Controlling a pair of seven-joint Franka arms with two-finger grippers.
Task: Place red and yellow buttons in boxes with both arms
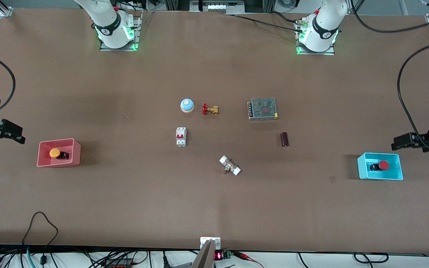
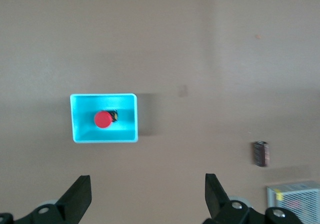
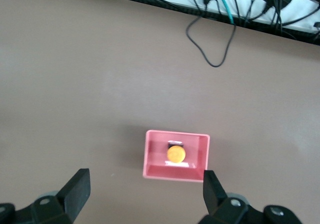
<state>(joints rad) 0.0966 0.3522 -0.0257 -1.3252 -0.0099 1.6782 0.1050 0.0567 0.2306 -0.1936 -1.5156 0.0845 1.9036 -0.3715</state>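
Red button (image 1: 384, 165) is sitting in cyan box (image 1: 363, 167) near the left arm's table edge. Yellow button (image 1: 55, 152) is sitting in pink box (image 1: 73, 149) near the right arm's edge. Left gripper (image 2: 145, 194) and right gripper (image 3: 145, 191) are hanging released, empty, each above bare table beside its box.

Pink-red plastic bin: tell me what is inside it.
The pink-red rectangular plastic bin holds one push button with an orange-yellow round cap on a small black base, lying on its side. The bin floor beneath the button is covered; nothing else shows inside.

Lighting is even and overhead, moderately bright. The table (image 1: 125, 208) shows soft diffuse shadows beside each bin (a darker patch next to the pink-red box (image 1: 59, 152) and the cyan box (image 1: 380, 166)). Both wrist views are slightly soft; no glare.
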